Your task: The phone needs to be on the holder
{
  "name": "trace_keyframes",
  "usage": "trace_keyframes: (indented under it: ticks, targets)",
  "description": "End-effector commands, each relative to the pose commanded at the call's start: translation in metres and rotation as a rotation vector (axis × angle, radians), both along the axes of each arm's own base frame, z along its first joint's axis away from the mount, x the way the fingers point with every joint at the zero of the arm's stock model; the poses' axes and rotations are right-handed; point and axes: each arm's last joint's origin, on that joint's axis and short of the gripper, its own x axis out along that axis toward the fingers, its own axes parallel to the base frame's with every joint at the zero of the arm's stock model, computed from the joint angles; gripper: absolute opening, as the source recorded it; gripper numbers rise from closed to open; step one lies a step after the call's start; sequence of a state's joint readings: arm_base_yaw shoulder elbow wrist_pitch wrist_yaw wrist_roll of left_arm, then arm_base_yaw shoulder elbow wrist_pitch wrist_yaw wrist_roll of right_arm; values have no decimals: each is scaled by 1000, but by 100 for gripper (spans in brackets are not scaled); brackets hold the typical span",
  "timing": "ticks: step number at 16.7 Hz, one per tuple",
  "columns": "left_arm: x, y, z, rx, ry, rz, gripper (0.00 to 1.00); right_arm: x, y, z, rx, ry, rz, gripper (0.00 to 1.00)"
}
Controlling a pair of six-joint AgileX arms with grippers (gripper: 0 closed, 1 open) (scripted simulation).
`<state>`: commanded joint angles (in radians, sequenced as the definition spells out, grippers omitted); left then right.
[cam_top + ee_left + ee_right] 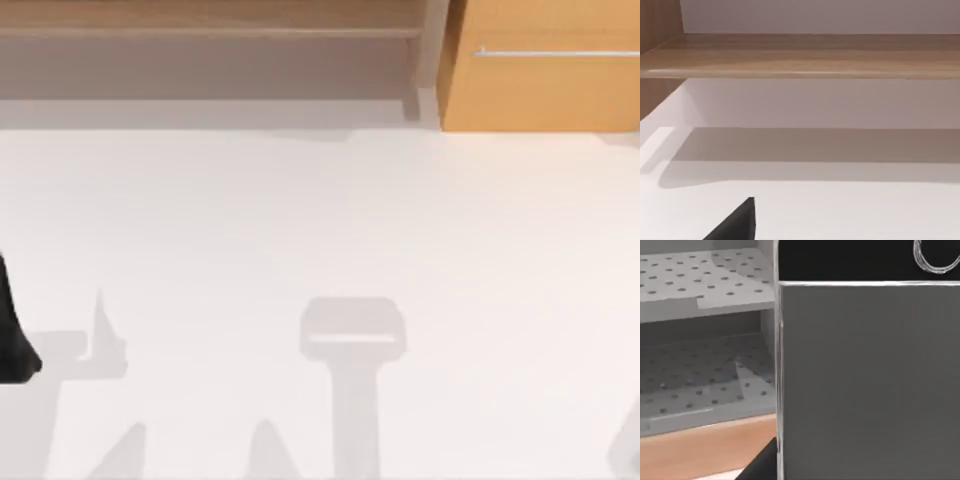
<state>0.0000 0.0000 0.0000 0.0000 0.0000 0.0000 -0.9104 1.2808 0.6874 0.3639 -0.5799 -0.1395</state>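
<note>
White table (320,220); phone (865,380) close before right wrist.

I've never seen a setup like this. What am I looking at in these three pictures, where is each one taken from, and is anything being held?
This is a simulated robot with two arms working at a white table. One picture looks down from above the table; the other two come from cameras on each arm's wrist.

From above, the left arm shows as a dark shape at the table's left edge. Behind the table are a wooden shelf and a wooden cupboard. The grey shapes on the table look like shadows.

The left gripper is above bare table.

The phone sits very close to the right wrist camera, next to the right gripper. It is probably being carried, though the grip itself is hidden.
</note>
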Motion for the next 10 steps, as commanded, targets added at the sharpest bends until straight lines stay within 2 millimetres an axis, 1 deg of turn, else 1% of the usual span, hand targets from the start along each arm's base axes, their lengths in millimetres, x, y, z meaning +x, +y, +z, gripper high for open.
trace_keyframes:
  ticks: [3,4,6,10]
  targets:
    - [0,0,0,0,0,0,100,16,2,-45,64,110,58,0]
    - [0,0,0,0,0,0,100,21,3,-54,67,132,76,0]
    - [0,0,0,0,0,0,100,28,1,-61,52,147,96,0]
    - [0,0,0,0,0,0,100,28,1,-61,49,148,98,0]
